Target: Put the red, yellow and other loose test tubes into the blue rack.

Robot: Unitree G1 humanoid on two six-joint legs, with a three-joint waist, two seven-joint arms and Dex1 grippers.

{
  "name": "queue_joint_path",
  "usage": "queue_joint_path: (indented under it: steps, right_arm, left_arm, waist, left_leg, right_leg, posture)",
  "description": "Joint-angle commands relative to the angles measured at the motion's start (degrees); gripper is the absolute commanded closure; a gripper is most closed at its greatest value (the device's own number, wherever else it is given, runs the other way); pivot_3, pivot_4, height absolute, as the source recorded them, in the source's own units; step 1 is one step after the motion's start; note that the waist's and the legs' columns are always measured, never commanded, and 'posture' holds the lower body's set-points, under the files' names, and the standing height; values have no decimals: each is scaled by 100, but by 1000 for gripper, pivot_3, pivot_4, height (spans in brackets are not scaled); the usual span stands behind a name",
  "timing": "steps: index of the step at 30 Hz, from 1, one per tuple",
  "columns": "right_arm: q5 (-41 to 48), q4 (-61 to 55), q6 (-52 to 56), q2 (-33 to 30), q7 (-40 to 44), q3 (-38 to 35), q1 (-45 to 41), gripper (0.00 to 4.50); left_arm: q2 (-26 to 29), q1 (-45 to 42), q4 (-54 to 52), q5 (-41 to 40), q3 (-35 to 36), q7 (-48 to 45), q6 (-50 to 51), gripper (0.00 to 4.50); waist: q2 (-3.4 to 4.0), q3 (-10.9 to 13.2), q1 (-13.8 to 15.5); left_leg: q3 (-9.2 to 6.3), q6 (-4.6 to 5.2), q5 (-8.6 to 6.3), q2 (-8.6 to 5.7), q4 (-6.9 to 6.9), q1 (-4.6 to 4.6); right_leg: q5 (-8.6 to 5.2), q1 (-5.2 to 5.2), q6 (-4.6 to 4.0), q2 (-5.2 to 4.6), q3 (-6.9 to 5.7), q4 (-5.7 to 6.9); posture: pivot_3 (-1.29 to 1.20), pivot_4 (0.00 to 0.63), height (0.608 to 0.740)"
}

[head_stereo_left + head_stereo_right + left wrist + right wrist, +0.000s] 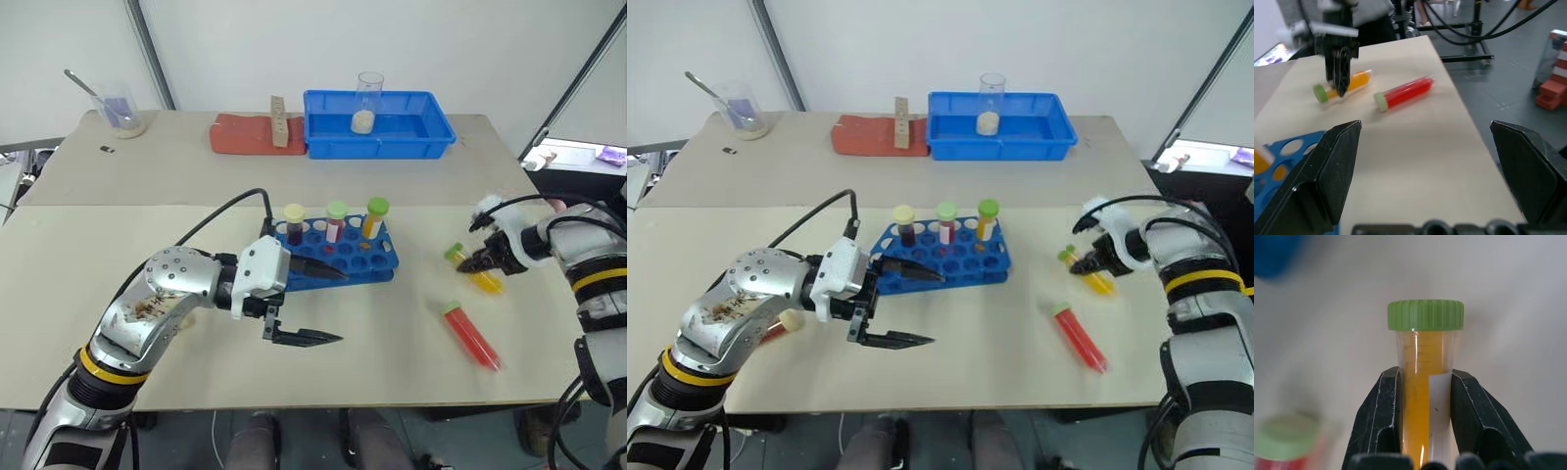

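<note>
The blue rack stands mid-table with three capped tubes upright in its back row. To its right, a yellow test tube with a green cap lies low over the table, and my right gripper is shut on its body just below the cap. A red test tube with a green cap lies loose on the table nearer the front edge. My left gripper is open at the rack's front left side, pointing right with nothing between its fingers.
A larger blue tray holding a glass beaker sits at the back. Beside it are a red slab and a wooden block. A beaker with a spoon stands at the far left. The table's right edge is close behind the right gripper.
</note>
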Motion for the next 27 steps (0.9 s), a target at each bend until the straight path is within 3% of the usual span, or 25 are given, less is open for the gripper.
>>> queue_joint_path:
  steps: [1, 3, 6, 9, 13, 21, 27]
  right_arm:
    - [1094, -2265, 500, 194, -412, -1556, 830, 3528]
    - [1720, -3422, 599, 892, -993, -2436, 1520, 3529]
    - [2186, -4515, 576, 1805, -1808, -2998, 2214, 3531]
    - [1974, -5024, -155, 2515, -2517, -2701, 2750, 3531]
    - [1571, -4830, -1289, 3345, -3303, -2223, 3015, 3532]
    - [1164, -3746, -2607, 3706, -3768, -1788, 3010, 3538]
    - [1151, -3422, -2960, 3771, -3860, -1551, 3053, 3538]
  left_arm:
    - [118, 198, 5, -75, 360, -87, -259, 0]
    - [121, 294, 37, -122, 483, -74, -294, 0]
    - [63, 378, 70, -264, 669, -52, -349, 0]
    - [-55, 421, 113, -480, 874, 23, -321, 0]
    - [-46, 375, 105, -504, 817, 110, -95, 0]
    - [-17, 250, 107, -569, 791, 124, 138, 0]
    - [22, 227, 55, -633, 830, 150, 266, 0]
  waist:
    - [0, 0, 29]
    - [-2, -1, 39]
    - [-5, -2, 52]
    - [-3, -2, 58]
    - [-3, -3, 33]
    - [-3, -3, 18]
    - [-3, -3, 5]
  left_leg:
    - [-6, 0, 0, 1, -1, -4]
    - [-11, 0, -1, 5, 2, 0]
    - [-18, -1, 0, 6, 9, 0]
    - [-14, -3, 1, 4, 19, -2]
    - [-9, -4, 2, 2, 21, 1]
    - [-11, -4, 2, 4, 11, -1]
    - [-11, -4, 2, 4, 10, 2]
  right_leg:
    - [-6, 0, 6, 1, -7, 0]
    - [-10, 5, 7, 5, -10, 3]
    - [-12, 9, 14, 7, -15, 8]
    - [-7, 10, 20, 5, -10, 10]
    - [-6, 11, 19, 2, -8, 8]
    - [-8, 8, 8, 5, -9, 7]
    - [-10, 8, 9, 6, -9, 7]
  posture:
    - [0, 150, 740]
    - [0, 150, 740]
    - [0, 150, 740]
    - [0, 150, 740]
    - [0, 150, 740]
    - [0, 150, 740]
    - [0, 150, 740]
